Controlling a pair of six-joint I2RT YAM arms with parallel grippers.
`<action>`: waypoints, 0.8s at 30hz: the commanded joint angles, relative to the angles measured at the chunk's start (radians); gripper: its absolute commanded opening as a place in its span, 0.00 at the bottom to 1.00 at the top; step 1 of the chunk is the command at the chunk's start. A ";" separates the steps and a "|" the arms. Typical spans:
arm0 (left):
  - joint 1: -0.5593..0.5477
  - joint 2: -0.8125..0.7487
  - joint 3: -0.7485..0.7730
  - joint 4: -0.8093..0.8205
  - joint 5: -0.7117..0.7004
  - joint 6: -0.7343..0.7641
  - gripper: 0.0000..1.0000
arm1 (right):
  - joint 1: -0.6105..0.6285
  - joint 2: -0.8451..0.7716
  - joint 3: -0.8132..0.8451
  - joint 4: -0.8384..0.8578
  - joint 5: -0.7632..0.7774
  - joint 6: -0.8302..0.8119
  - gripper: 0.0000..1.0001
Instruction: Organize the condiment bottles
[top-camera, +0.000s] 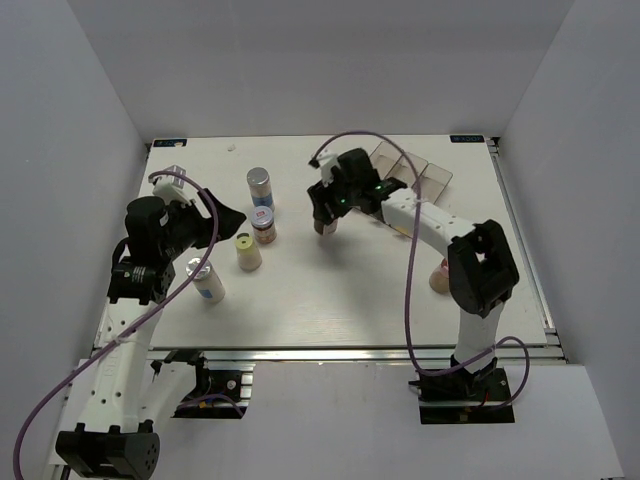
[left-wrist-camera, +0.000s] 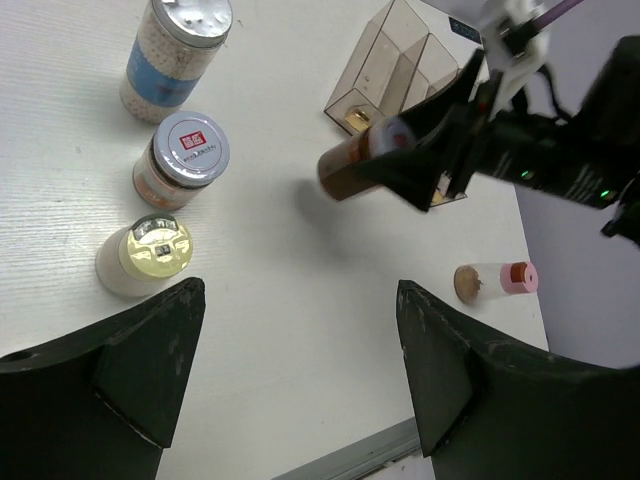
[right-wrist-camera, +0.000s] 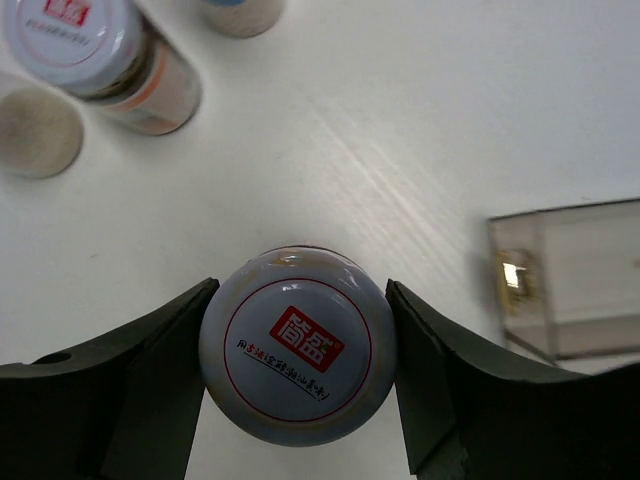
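My right gripper (right-wrist-camera: 300, 300) is shut on a dark brown condiment bottle (right-wrist-camera: 297, 345) with a pale, red-marked lid. It holds that bottle (left-wrist-camera: 355, 165) tilted above the table, left of the tray. A silver-lidded blue bottle (top-camera: 260, 186), a second brown pale-lidded bottle (top-camera: 264, 226) and a pale yellow bottle (top-camera: 248, 252) stand together left of centre. Another silver-lidded bottle (top-camera: 207, 282) stands nearer the left arm. A pink-lidded bottle (left-wrist-camera: 495, 279) stands upright at the right. My left gripper (left-wrist-camera: 300, 335) hangs open and empty beside the yellow bottle.
A clear brownish three-slot tray (top-camera: 412, 170) sits at the back right, just behind the right gripper (top-camera: 325, 220). The right arm's forearm (top-camera: 430, 225) crosses the table in front of the tray. The table's metal front edge (left-wrist-camera: 380, 450) lies well clear of the left gripper.
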 joint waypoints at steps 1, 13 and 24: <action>0.000 0.008 -0.007 0.046 0.031 -0.007 0.87 | -0.054 -0.112 0.094 0.049 -0.034 -0.012 0.00; 0.001 0.026 -0.017 0.051 0.048 -0.007 0.87 | -0.266 0.035 0.358 0.089 0.064 -0.006 0.00; 0.000 0.022 -0.020 0.037 0.043 -0.020 0.88 | -0.354 0.266 0.542 0.209 0.167 -0.018 0.00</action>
